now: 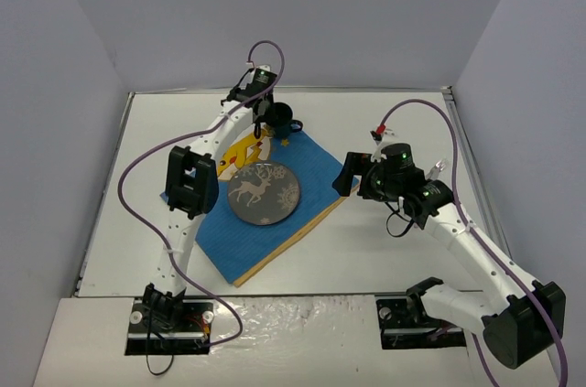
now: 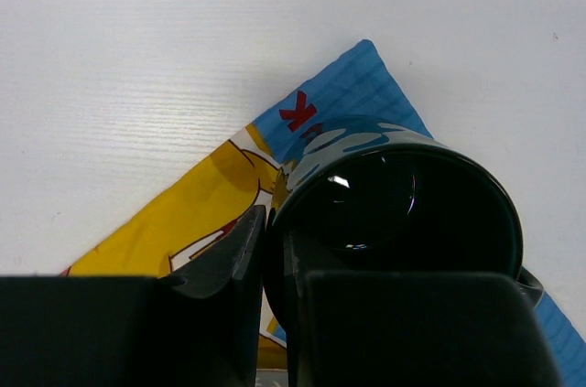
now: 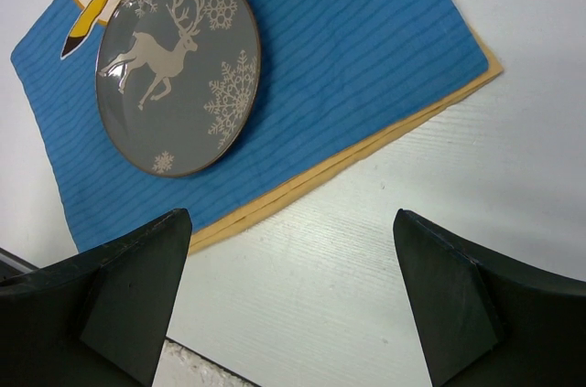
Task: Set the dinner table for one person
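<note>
— Left end effector (image 2: 275,245)?
— Clamped on the rim of the dark mug (image 2: 403,209), upper centre.
— Right end effector (image 3: 291,227)?
— Wide open, empty, right of centre over the white bench (image 1: 385,250)

The placemat (image 1: 316,167) is ribbed blue with a yellow cartoon figure and a yellow edge. The plate (image 1: 264,193) is grey with a white reindeer and snowflakes. The mug (image 1: 277,116) is black, the surface (image 1: 366,250) white.
</note>
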